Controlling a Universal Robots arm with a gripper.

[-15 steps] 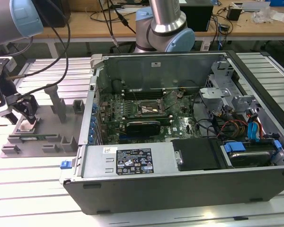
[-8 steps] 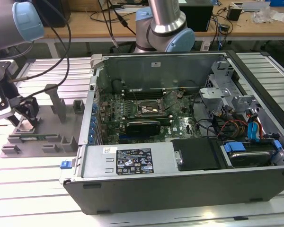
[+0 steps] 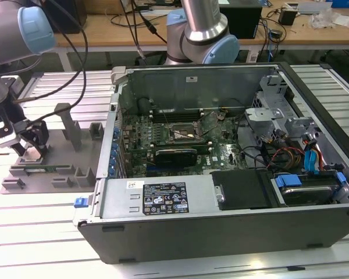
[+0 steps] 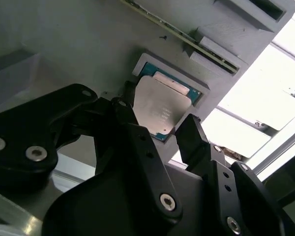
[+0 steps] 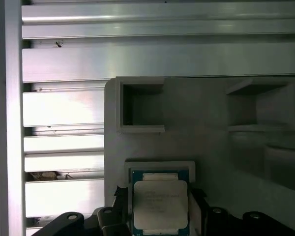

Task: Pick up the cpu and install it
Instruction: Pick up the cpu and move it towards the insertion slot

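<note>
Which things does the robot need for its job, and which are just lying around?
For the job: cpu, gripper, grey holder under the cpu, socket, computer case.
Just there: black card, blue cables, wooden desk.

The cpu [image 4: 160, 105] has a smooth, matt, silvery metal lid. Its holder [image 5: 211, 142] looks like dull grey plastic, and the tabletop [image 5: 137, 54] is ribbed, shiny metal.

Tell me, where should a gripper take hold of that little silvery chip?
Probably by two opposite side edges of the cpu, coming straight down from above. It lies flat in a shallow pocket of the grey holder, so its broad top gives nothing to pinch.
</note>
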